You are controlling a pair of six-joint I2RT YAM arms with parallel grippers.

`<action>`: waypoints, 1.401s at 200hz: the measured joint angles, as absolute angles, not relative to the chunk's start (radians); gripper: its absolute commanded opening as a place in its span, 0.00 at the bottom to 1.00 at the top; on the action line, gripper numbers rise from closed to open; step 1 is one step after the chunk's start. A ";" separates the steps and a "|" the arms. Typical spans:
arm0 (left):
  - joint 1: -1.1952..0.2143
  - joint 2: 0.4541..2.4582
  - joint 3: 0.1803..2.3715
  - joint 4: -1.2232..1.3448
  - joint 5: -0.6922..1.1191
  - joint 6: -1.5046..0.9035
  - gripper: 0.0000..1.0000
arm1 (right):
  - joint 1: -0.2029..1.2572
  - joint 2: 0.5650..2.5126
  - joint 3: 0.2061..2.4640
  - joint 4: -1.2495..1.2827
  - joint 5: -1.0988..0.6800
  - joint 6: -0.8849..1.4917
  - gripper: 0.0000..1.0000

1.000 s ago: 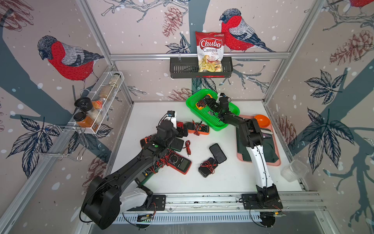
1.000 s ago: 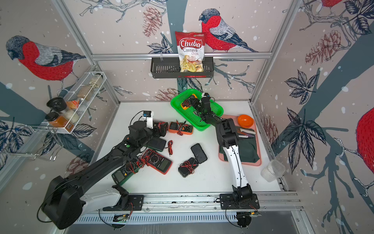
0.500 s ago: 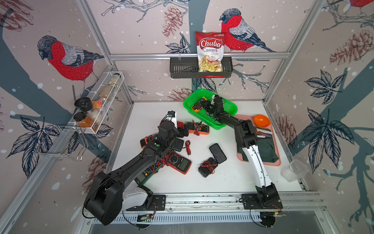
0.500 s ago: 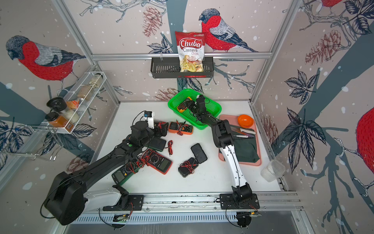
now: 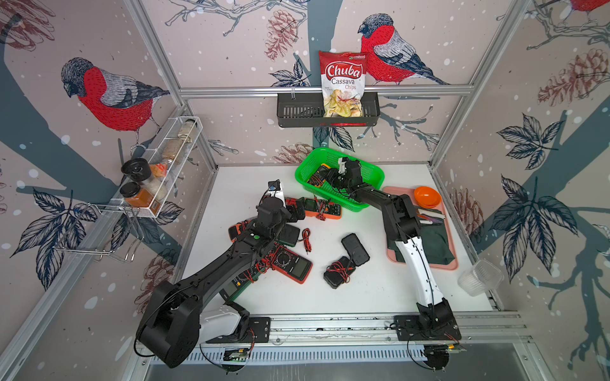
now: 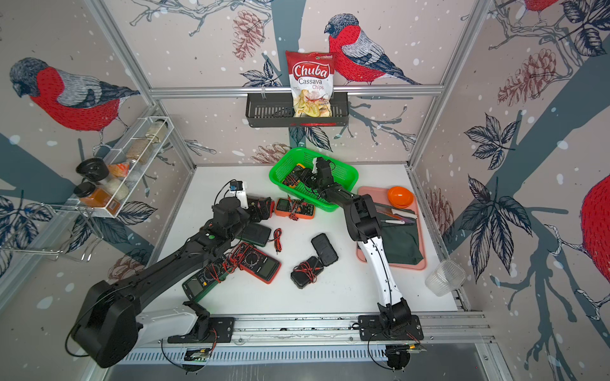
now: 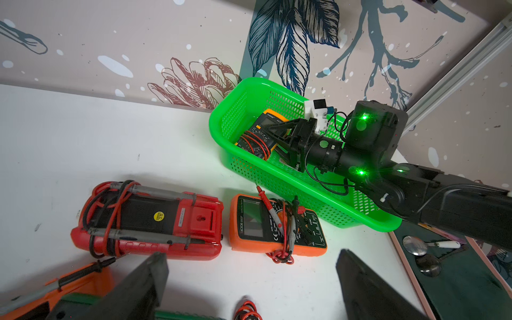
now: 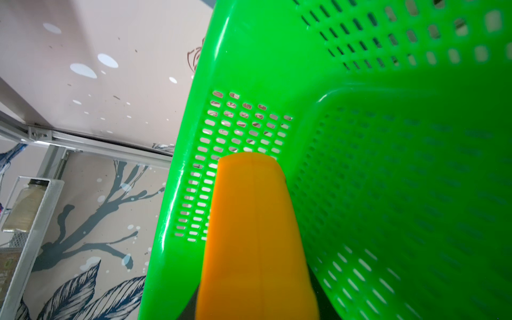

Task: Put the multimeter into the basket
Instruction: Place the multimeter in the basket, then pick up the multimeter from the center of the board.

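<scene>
**Multimeter (image 5: 316, 178) gripped inside the basket (image 5: 371, 171)**

In both top views we see the right gripper (image 5: 326, 176) reaching into the green basket, pinching the yellow-cased multimeter within its walls. From the left wrist we see the left gripper (image 7: 249, 282) spread wide, empty, near an orange meter (image 7: 277, 224) on the table (image 7: 83, 138). From the right wrist, yellow casing sits close to the basket's perforated end wall.
</scene>
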State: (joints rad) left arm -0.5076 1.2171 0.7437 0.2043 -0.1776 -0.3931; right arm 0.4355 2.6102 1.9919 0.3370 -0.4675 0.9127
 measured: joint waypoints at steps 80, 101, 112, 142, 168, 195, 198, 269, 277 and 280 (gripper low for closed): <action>-0.507 1.212 0.726 0.221 -0.205 -0.419 0.98 | 0.412 2.599 2.026 0.174 -0.517 0.775 1.00; -0.506 1.211 0.726 0.223 -0.211 -0.419 0.98 | 0.399 2.599 2.068 0.112 -0.491 0.738 1.00; -0.506 1.208 0.725 0.223 -0.212 -0.419 0.98 | 0.396 2.598 2.087 0.070 -0.475 0.723 1.00; -0.506 1.187 0.722 0.223 -0.239 -0.423 0.98 | 0.395 2.544 2.099 -0.047 -0.426 0.651 1.00; -0.493 1.159 0.710 0.201 -0.287 -0.463 0.98 | 0.402 2.429 2.040 -0.101 -0.362 0.586 1.00; -0.445 1.114 0.670 0.139 -0.337 -0.544 0.98 | 0.436 2.286 1.924 -0.126 -0.273 0.495 1.00; -0.437 1.108 0.663 0.134 -0.339 -0.553 0.98 | 0.441 2.274 1.911 -0.127 -0.264 0.488 1.00; -0.111 0.965 0.422 0.090 -0.155 -0.756 0.98 | 0.631 2.013 1.587 -0.163 -0.054 0.309 1.00; -0.073 0.963 0.399 0.094 -0.110 -0.762 0.97 | 0.655 1.994 1.559 -0.163 -0.032 0.294 1.00; -0.061 0.963 0.391 0.098 -0.095 -0.765 0.97 | 0.664 1.987 1.547 -0.160 -0.023 0.287 1.00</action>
